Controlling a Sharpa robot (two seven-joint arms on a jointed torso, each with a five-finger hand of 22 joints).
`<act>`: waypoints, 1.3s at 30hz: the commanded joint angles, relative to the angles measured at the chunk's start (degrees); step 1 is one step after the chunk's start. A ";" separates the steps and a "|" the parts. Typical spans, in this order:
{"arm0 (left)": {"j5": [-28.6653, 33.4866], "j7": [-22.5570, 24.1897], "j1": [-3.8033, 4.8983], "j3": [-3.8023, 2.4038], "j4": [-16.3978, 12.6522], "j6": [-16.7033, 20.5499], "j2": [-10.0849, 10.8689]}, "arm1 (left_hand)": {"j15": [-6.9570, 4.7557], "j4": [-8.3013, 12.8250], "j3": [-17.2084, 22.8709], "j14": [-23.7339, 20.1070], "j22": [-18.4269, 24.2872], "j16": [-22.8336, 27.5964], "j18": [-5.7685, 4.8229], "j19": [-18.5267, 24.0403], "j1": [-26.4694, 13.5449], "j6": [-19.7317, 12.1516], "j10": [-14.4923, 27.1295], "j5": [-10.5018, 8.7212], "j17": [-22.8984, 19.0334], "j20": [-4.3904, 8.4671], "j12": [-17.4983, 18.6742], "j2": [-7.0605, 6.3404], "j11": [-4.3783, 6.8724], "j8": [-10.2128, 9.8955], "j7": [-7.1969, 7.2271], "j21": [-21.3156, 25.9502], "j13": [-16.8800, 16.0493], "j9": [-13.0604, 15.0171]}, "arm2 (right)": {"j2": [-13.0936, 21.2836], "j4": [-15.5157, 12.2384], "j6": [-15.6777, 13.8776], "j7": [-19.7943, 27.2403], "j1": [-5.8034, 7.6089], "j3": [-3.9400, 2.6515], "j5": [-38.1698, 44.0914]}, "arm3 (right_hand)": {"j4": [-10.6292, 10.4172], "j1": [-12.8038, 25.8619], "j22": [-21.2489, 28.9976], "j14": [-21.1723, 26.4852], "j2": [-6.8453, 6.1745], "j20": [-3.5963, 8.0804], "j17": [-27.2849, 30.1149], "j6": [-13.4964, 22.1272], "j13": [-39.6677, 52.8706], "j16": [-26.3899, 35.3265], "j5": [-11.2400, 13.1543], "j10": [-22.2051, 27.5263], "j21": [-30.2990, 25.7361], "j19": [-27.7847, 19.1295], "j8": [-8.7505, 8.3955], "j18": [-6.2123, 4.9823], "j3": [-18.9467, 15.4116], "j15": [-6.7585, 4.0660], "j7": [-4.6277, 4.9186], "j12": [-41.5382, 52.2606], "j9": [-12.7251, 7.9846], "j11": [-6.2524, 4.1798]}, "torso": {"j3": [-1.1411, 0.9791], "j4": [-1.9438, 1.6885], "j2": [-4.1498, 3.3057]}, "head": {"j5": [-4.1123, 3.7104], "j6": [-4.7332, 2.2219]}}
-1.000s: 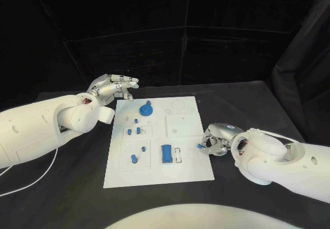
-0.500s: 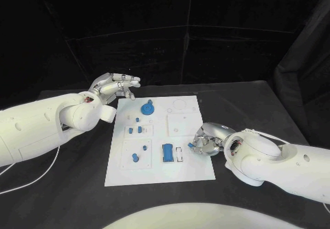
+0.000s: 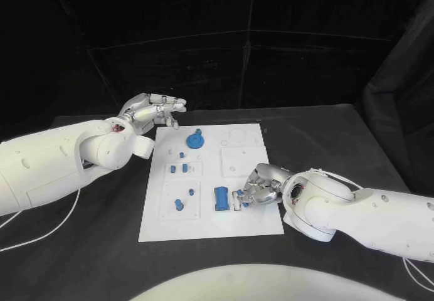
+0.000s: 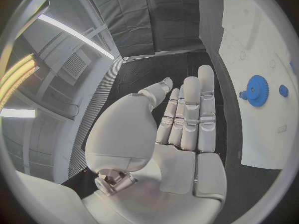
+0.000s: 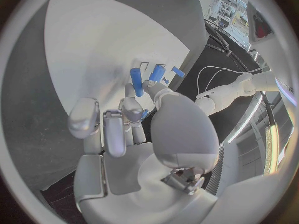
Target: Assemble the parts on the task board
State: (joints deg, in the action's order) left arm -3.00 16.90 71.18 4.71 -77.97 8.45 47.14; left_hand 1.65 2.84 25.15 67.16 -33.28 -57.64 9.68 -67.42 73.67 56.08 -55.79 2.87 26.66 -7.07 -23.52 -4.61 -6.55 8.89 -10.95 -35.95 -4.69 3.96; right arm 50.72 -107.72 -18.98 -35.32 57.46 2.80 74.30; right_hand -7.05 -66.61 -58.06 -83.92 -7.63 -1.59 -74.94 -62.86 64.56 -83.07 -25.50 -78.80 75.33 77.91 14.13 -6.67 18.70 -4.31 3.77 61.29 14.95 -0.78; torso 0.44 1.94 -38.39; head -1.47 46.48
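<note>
The right hand (image 3: 256, 188) pinched a small blue part (image 3: 243, 192) over the task board (image 3: 249, 226), apparently to seat it, while the empty left hand (image 3: 149, 110) waited, fingers extended, past the far corner.

A: Backdrop?
B: Black curtain (image 3: 271, 56) hangs behind the black table (image 3: 325, 135), w/ folds and seams visible; more dark cloth on the right side.
A: Ceiling, per left wrist view?
B: Long light strip (image 4: 74, 34) running diagonally, a vent grille (image 4: 76, 67) beside it, pale panels around both.
A: Right wrist view?
B: Second light strip (image 5: 271, 149) near the rim. Shelving or equipment further back, too small to identify.
</note>
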 commanded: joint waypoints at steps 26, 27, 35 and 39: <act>-0.71 -0.30 0.08 -0.03 -0.07 -1.20 -0.14 | 0.08 -0.13 -0.15 -0.45 0.09 -0.25 0.79 0.07 -0.62 -0.43 0.46 0.08 -0.12 -0.28 -0.32 0.15 -0.16 0.38 0.11 0.32 0.12 -0.09 | -2.03 1.54 0.73 -1.54 0.08 -0.02 -3.13 | -0.76 2.16 -0.34 -4.13 0.16 0.16 -4.47 -1.32 1.17 -0.53 -0.24 -1.11 0.47 0.58 0.79 1.06 -0.79 -0.56 -0.45 1.32 0.84 -0.36 | 0.04 0.06 0.02 | 0.21 0.42; -0.71 -0.32 0.08 -0.03 -0.08 -1.21 -0.13 | 0.08 -0.13 -0.15 -0.45 0.09 -0.25 0.79 0.07 -0.62 -0.43 0.46 0.08 -0.12 -0.28 -0.32 0.15 -0.16 0.38 0.11 0.32 0.12 -0.09 | -2.08 1.64 0.86 -1.61 0.08 -0.02 -3.07 | -0.82 2.34 -0.33 -4.13 0.15 0.18 -4.45 -1.31 1.17 -0.51 -0.07 -1.10 0.46 0.58 0.78 1.06 -0.90 -0.58 -0.45 1.28 0.90 -0.36 | 0.04 0.04 0.02 | 0.22 0.41; -0.71 -0.41 0.09 -0.03 -0.11 -1.24 -0.09 | 0.08 -0.13 -0.15 -0.45 0.09 -0.25 0.79 0.07 -0.62 -0.43 0.46 0.08 -0.12 -0.28 -0.32 0.15 -0.16 0.38 0.11 0.32 0.12 -0.09 | -2.35 2.16 2.04 -1.94 0.08 -0.02 -2.89 | -1.62 4.20 -0.44 -4.10 -0.09 0.23 -4.39 -1.36 1.39 -0.47 0.03 -1.20 0.48 0.60 0.82 1.09 -2.47 -0.56 -0.42 1.32 1.37 -0.32 | -0.01 0.04 0.04 | 0.27 0.50; -0.71 -0.45 0.09 -0.03 -0.11 -1.26 -0.08 | 0.08 -0.13 -0.15 -0.45 0.09 -0.25 0.79 0.07 -0.62 -0.43 0.46 0.08 -0.12 -0.28 -0.32 0.15 -0.16 0.38 0.11 0.32 0.12 -0.09 | -2.53 2.23 2.64 -1.98 0.08 -0.02 -2.87 | -2.19 5.55 -0.48 -4.09 -0.37 0.21 -4.40 -1.40 1.61 -0.47 1.14 -1.29 0.47 0.60 0.85 1.10 -4.62 -0.54 -0.42 1.38 1.77 -0.30 | -0.01 0.05 0.07 | 0.29 0.54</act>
State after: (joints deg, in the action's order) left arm -3.43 16.40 71.19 4.71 -77.98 7.96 47.06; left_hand 1.65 2.84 25.15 67.16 -33.24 -57.64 9.68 -67.42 73.67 56.08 -55.59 2.87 26.60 -7.07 -23.52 -4.61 -6.77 8.89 -10.94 -35.95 -4.65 3.96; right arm 48.26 -105.45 -17.63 -37.15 57.47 2.79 71.35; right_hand -9.24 -61.50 -58.50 -84.15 -8.21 -1.40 -74.92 -63.94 66.12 -83.31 -24.67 -79.75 75.55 78.11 14.64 -6.67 14.35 -4.52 3.21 62.34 16.67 -1.02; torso 0.45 1.98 -38.35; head -1.20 47.01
